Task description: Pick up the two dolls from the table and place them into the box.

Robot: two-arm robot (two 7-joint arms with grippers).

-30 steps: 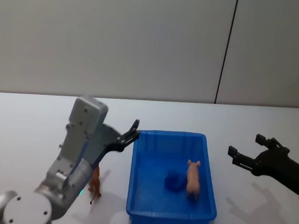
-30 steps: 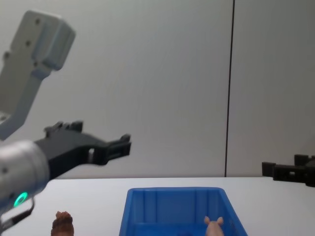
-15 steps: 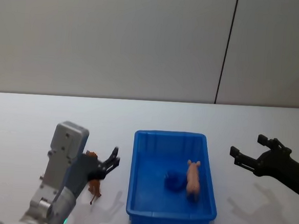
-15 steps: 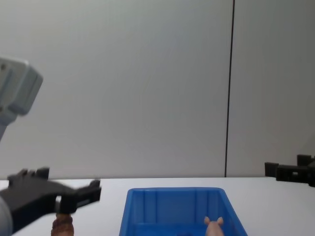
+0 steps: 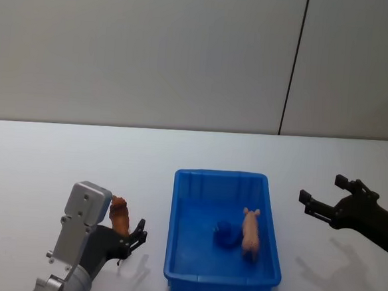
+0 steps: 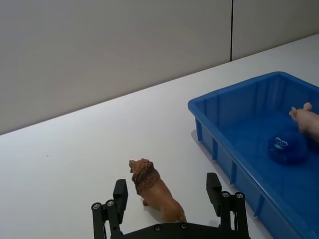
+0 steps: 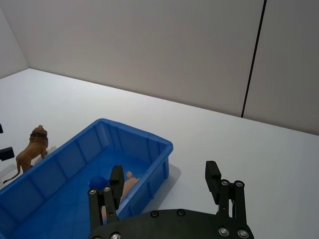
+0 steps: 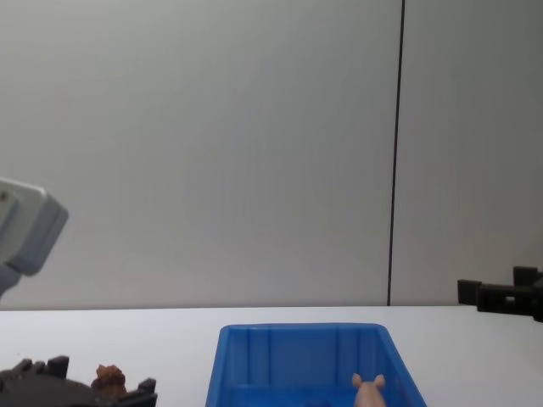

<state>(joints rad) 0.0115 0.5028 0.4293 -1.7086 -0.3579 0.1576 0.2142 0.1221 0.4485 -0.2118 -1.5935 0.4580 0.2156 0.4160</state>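
Left of the box [image 5: 173,250], the left gripper [image 6: 167,196] hangs low over the table [image 5: 39,174], its fingers [image 6: 119,194] spread on either side of the brown doll [image 6: 154,191], which stands there untouched. The pink doll [image 5: 250,233] lies inside the box beside a small blue object [image 5: 226,235]. The right gripper [image 5: 325,198] hovers right of the box, fingers spread and empty.

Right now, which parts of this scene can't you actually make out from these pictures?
- Brown doll: hindquarters hidden behind the left gripper in the head view.
- Pink doll: body cut off by the chest view's bottom edge.
- Dark blue lump in the box: identity unclear.
- Right gripper: idle, wrist cut off at the edge.
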